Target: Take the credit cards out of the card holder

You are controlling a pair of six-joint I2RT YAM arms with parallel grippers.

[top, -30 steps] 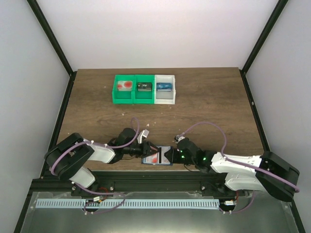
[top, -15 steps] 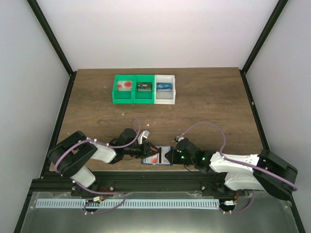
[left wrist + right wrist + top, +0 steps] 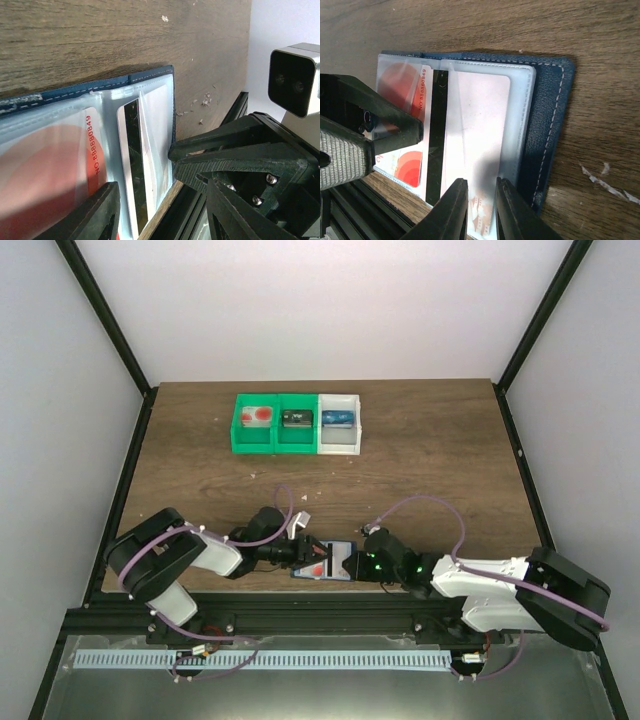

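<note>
The card holder (image 3: 550,115) lies open and flat at the near edge of the table (image 3: 430,460), between the two arms. The credit cards sit in its clear pockets, the red-circle card (image 3: 402,95) beside the magnetic-stripe card (image 3: 436,135). The right gripper (image 3: 481,181) has its jaws narrow, slightly apart over the clear pocket's near edge; the left gripper (image 3: 303,552) has its jaws apart and unclamped, one finger (image 3: 395,125) lying over the red-circle card's pocket.

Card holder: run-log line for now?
card holder open flat | red-circle credit card, magnetic-stripe card both inside | left gripper open over red-circle credit card | right gripper narrow at holder edge, not gripping
</note>
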